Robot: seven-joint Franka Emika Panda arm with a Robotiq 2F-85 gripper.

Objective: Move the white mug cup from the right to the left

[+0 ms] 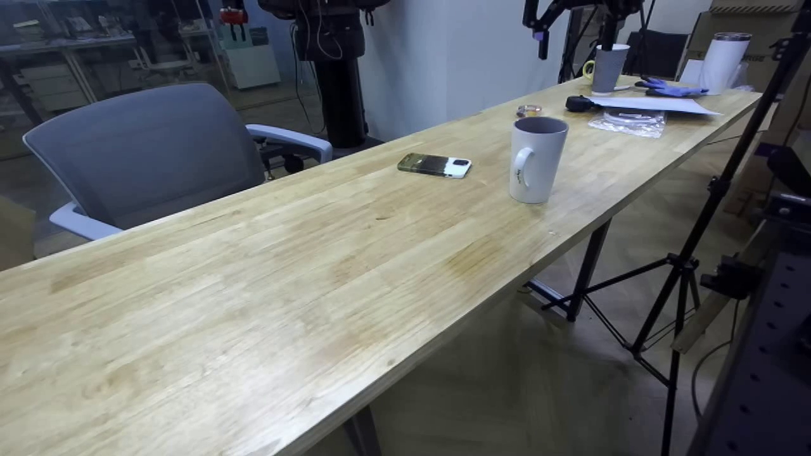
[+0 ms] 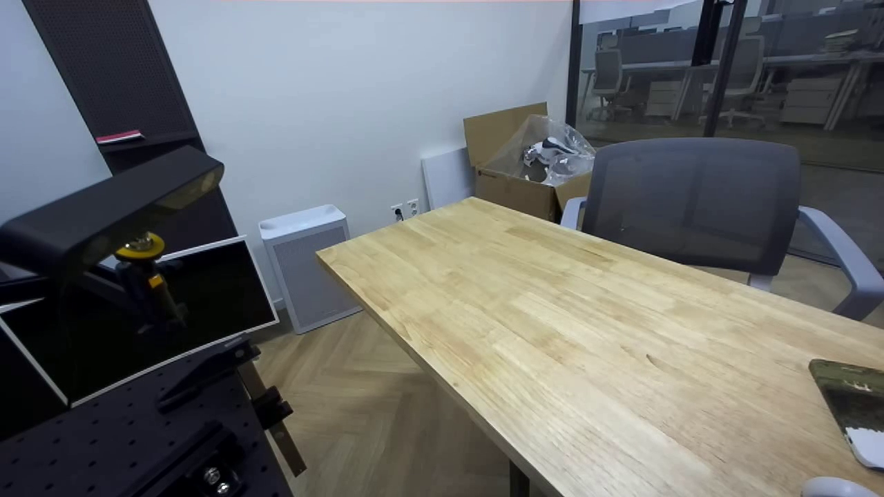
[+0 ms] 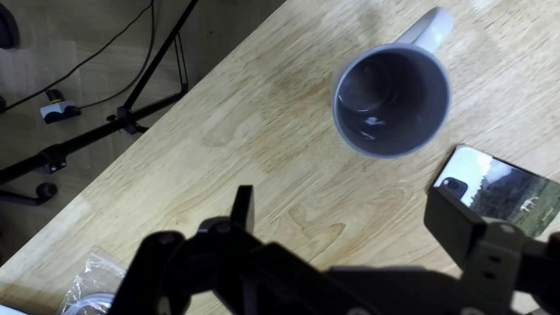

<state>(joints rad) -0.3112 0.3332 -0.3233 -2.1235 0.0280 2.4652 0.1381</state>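
Out past the tips of the tool (image 3: 341,208), got the white mug cup (image 3: 391,103), standing upright on the surface (image 3: 262,144) and apart from both fingers (image 3: 243,208). Can see right down into it from the wrist view: dark inside, with a few glints, and with the handle on the far side from the tool. As for the tool itself, spread pretty wide, with bare wood in view between the fingers.

Over by one finger, and near the mug too, got a phone (image 3: 503,192) lying camera side up with a landscape picture on it, plus one corner hidden behind that finger. Can't tell the height of finger over phone from that angle, sorry. Beside the opposite finger, partly blocked by the tool, got a clear plastic bag (image 3: 98,275) with a pale loop (image 3: 87,301) in it. Out past the surface's edge on that same side, lower than the tool, can see a black tripod (image 3: 124,119).

In an exterior view, can spot the tool (image 1: 575,53) way up top, partly cut off, higher than the mug and farther from the camera. Lined up behind one finger there, got a grey cup (image 1: 609,76). Also lower than the tool, got blue gloves (image 1: 675,90) and a white tumbler (image 1: 725,66) near each other.
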